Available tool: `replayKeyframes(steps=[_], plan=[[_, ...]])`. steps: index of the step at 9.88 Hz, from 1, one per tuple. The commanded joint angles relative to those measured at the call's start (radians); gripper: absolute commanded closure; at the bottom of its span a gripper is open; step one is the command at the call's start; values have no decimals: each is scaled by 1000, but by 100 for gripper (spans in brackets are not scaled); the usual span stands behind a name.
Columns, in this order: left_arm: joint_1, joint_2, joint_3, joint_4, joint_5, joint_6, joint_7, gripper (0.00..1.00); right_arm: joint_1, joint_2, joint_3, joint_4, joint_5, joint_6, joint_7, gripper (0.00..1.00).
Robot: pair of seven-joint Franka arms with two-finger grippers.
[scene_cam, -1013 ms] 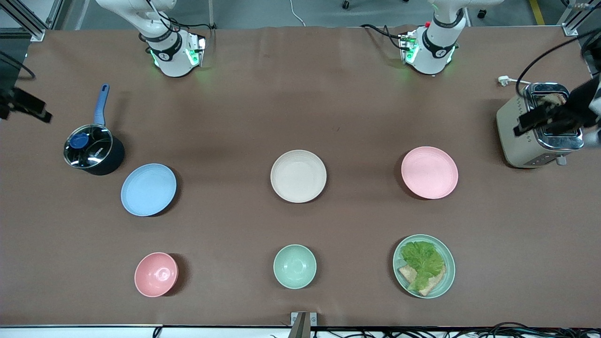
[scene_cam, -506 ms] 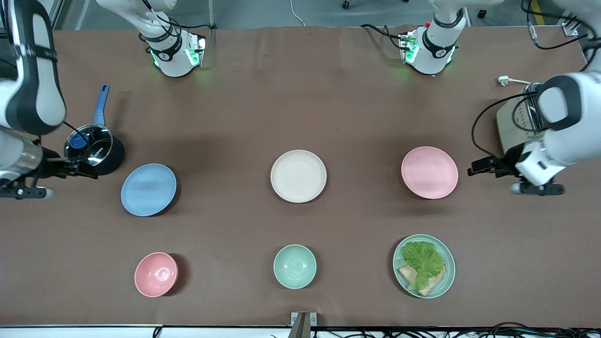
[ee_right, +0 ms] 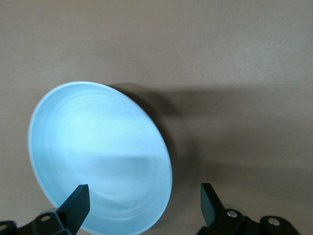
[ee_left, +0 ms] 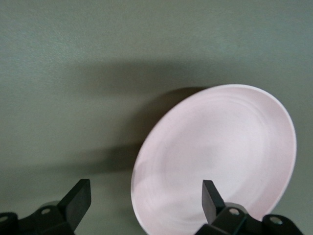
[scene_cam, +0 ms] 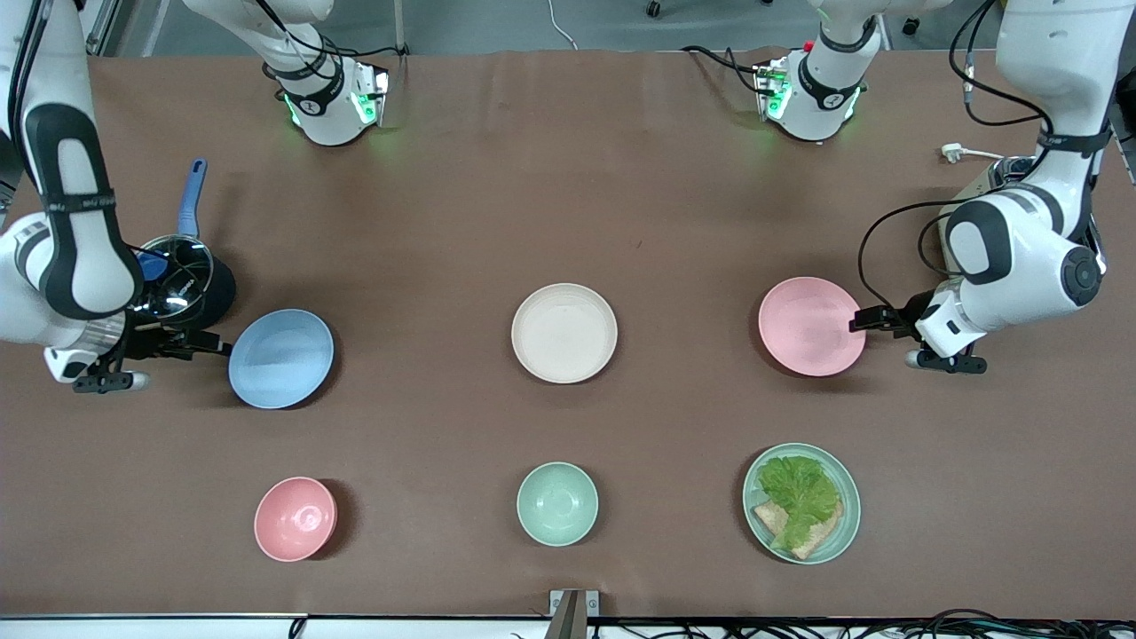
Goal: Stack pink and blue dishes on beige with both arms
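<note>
Both grippers closed in | left gripper (scene_cam: 859, 321) at pink plate (scene_cam: 809, 327) edge, right gripper (scene_cam: 213, 343) at blue plate (scene_cam: 282, 358) edge | jaws open

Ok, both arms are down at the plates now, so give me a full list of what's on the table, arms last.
pink plate: one, pale pink, toward the left arm's end of the table.
blue plate: one, light blue, toward the right arm's end.
beige plate: one, cream, mid-table between the other two.
pink bowl: one, nearer the camera than the blue plate.
green bowl: one, pale green, nearer the camera than the beige plate.
green plate: one, holds lettuce and bread.
pot: one, dark, blue handle, beside the blue plate.
toaster: one, mostly hidden by the left arm.
left gripper: open, at the pink plate's rim.
right gripper: open, at the blue plate's rim.
</note>
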Motion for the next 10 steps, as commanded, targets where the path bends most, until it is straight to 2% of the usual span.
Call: replayKeyframes(steps=[1,2,3,4,5,6,8,9,10], plan=[[1,76,1,-12,-63,47,50,13,3,34,0,-39,130,36,-120,10],[5,83,1,-16,-67,47,56,42,3,34,0,-45,132,36,-128,26],[5,86,1,-16,-67,44,56,77,0,36,0,-48,133,39,-128,41],[3,83,1,-16,-67,41,58,94,-2,37,0,-50,133,39,-128,64],[3,80,1,-16,-67,40,56,99,-3,39,0,-50,139,38,-125,93],[3,74,1,-16,-67,37,53,100,-3,41,-3,-45,139,39,-126,99],[3,9,0,-7,-66,-32,52,100,23,37,-26,-9,124,28,-91,99],[2,-33,-19,-6,-66,-52,41,100,41,25,-55,25,84,-10,-42,99],[3,-67,-70,-7,-66,-54,36,100,58,16,-81,98,-13,-97,37,99]])
